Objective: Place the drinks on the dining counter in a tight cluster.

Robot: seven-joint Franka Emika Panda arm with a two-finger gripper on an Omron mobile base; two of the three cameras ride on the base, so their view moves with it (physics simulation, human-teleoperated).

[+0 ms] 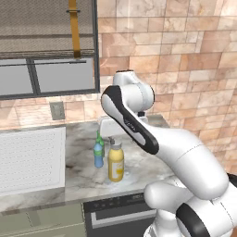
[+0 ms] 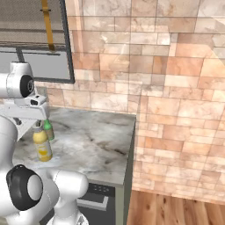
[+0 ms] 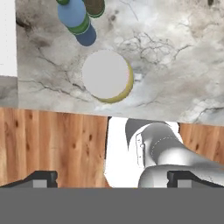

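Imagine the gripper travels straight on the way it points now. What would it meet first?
The gripper points straight down. Ahead of its fingertips lie the robot's own white body and the wooden floor; the yellow bottle sits further up the hand view, so it is probably missed, though depth is unclear.

I can read no writing anywhere here. The yellow bottle (image 1: pixel 115 163) near the front edge of the marble counter (image 1: pixel 148 162) has a white and yellow label with no words I can make out, and from above its grey cap (image 3: pixel 105 73) is blank. The blue bottle (image 1: pixel 98 154) and the dark green glass bottle (image 2: pixel 48 130) just behind it carry no lettering either. The dark panel (image 1: pixel 120 202) under the counter's front edge shows a few pale marks, too small and blurred for me to read.
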